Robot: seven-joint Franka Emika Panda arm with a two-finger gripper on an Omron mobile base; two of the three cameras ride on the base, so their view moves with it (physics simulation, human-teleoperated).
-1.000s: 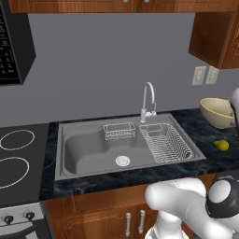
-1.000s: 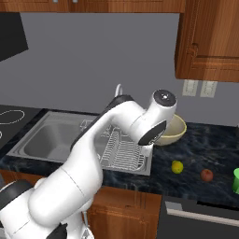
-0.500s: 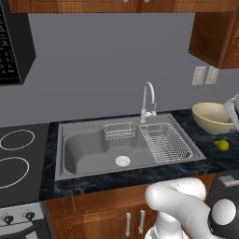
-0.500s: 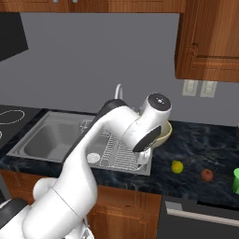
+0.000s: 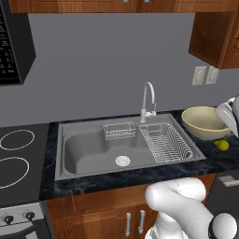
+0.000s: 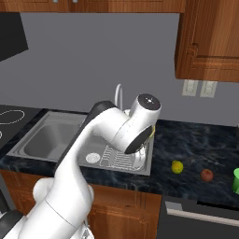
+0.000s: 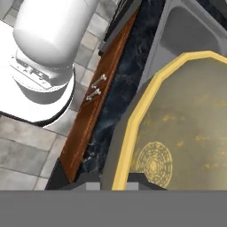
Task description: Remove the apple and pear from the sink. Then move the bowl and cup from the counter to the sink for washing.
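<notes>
Bowl (image 7: 177,119): rim clamped in my pincer (image 7: 113,179), carried above the sink's (image 5: 84,149) right edge. Pear (image 6: 177,166) and apple (image 6: 206,175) lie right on the worktop (image 6: 196,144), so bowl transfer is under way. Next: lower it into the basin, then release.

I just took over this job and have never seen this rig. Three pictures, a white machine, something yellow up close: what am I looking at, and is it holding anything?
The white machine is a robot arm on a base that can drive, in a rendered kitchen. Two pictures come from cameras on the base, behind the arm to its left and right. The close-up comes from a camera on the hand. There the gripper is shut on the yellow rim of the bowl, near the sink. On the dark counter to the right lie the pear and the apple, with the green cup beyond them.
</notes>
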